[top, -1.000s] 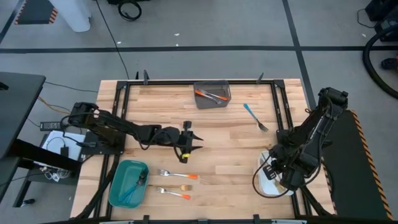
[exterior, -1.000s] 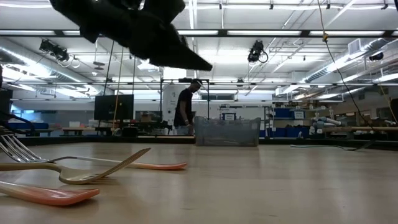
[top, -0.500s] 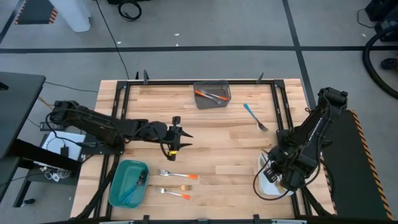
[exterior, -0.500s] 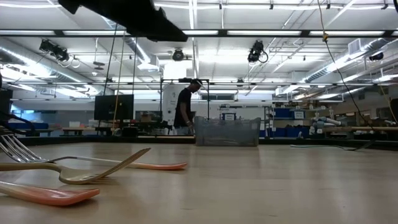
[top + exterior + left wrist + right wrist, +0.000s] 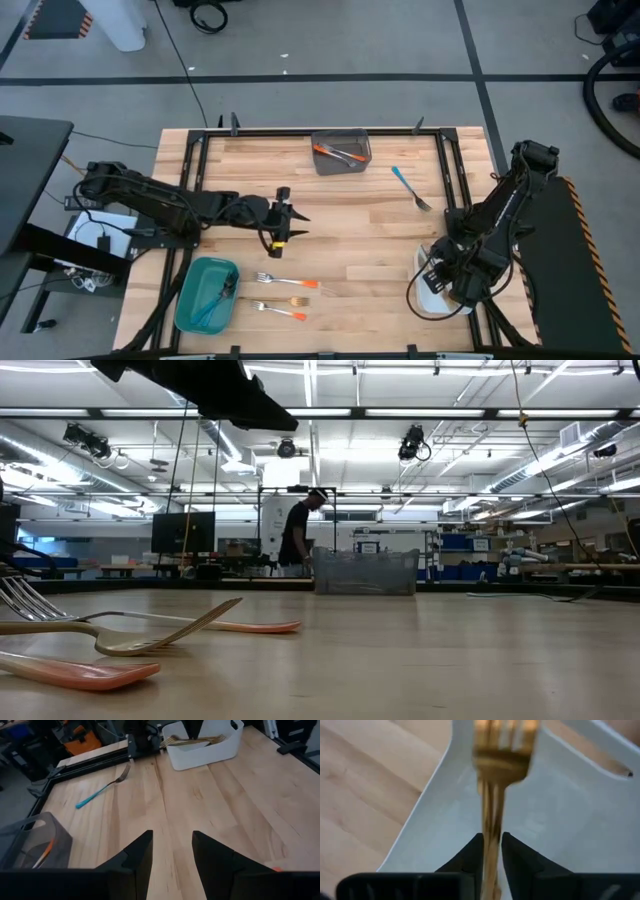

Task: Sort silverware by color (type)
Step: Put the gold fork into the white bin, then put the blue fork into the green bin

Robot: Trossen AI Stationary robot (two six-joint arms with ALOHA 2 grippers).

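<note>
My left gripper [image 5: 292, 226] hovers open over bare wood in the middle of the table, touching nothing; its fingers frame the tabletop in the left wrist view [image 5: 172, 852], and it shows as a dark shape in the low view [image 5: 235, 395]. My right gripper [image 5: 491, 845] is opening on a gold fork [image 5: 495, 780] over the white bin [image 5: 432, 296] at the table's right near corner. Two orange-handled forks [image 5: 287, 283] [image 5: 280, 308] lie flat near the near edge. A blue fork [image 5: 410, 188] lies flat toward the far right. My right gripper is letting go of the gold fork, its handle [image 5: 491, 827] between the two fingers. The fork runs along the fingers, with its tines [image 5: 504, 737] ahead of them over the inside of the white bin [image 5: 555, 805]. I cannot tell whether the tines touch the bin.
A grey bin [image 5: 340, 152] at the far edge holds orange-handled pieces. A teal bin [image 5: 205, 293] at the near left corner holds blue pieces. More gold forks lie in the white bin [image 5: 200, 747]. A person stands far behind the table [image 5: 295, 535].
My left gripper has moved up and toward the table's left edge, staying open; in the last half second it has kept still.
</note>
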